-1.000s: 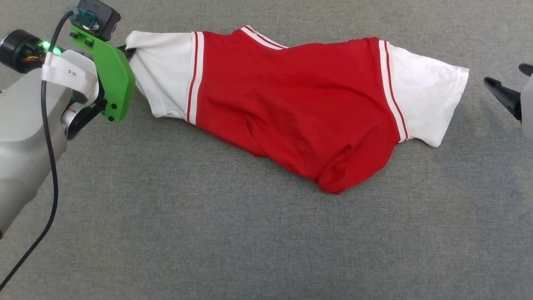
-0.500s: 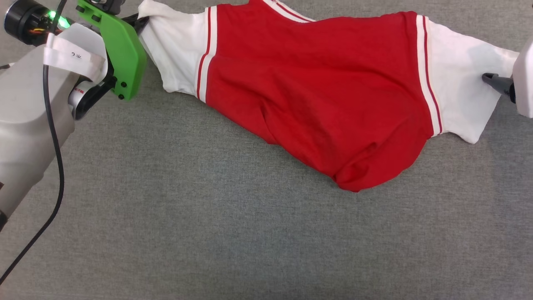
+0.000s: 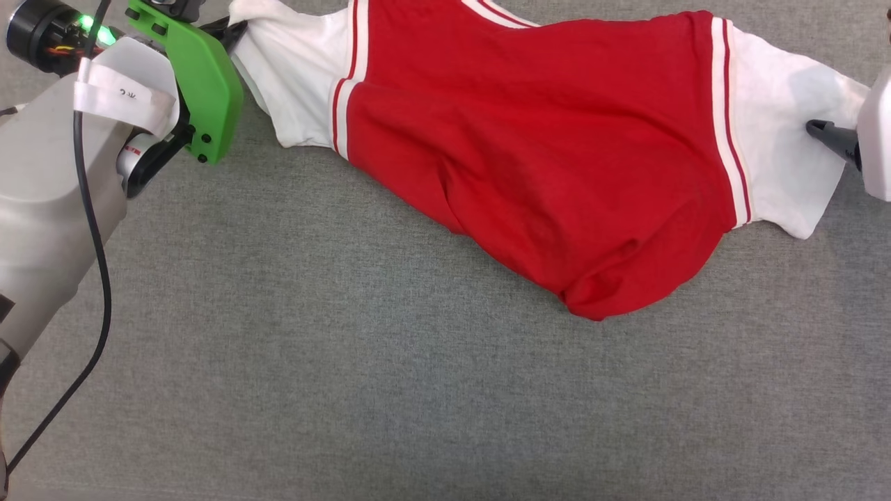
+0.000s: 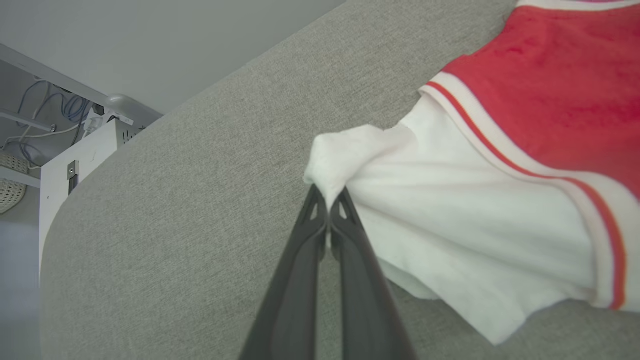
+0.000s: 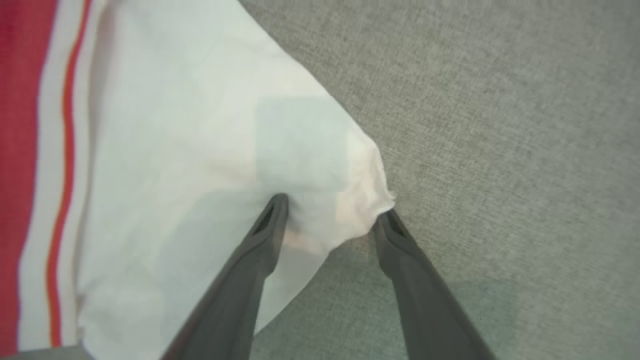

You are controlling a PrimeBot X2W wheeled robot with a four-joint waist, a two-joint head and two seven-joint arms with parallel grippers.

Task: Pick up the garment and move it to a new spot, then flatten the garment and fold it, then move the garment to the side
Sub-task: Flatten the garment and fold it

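- The garment lies along the far part of the grey table, stretched sideways between the two arms. Its red body sags into a bunched point on the near side.
- The left hand is clamped tight on a small pinch at the tip of the white left sleeve.
- The right hand stands wide, one finger on the right sleeve and the other on the table just off its edge (nothing gripped yet).
- Risk: closing there may catch only the thin end of the cloth, which could slip out under a pull.
- Risk: a lift or tug by the left arm alone would drag the shirt and deepen the bunching.
- Risk: the left pinch is shallow, so hard stretching could pull it free.
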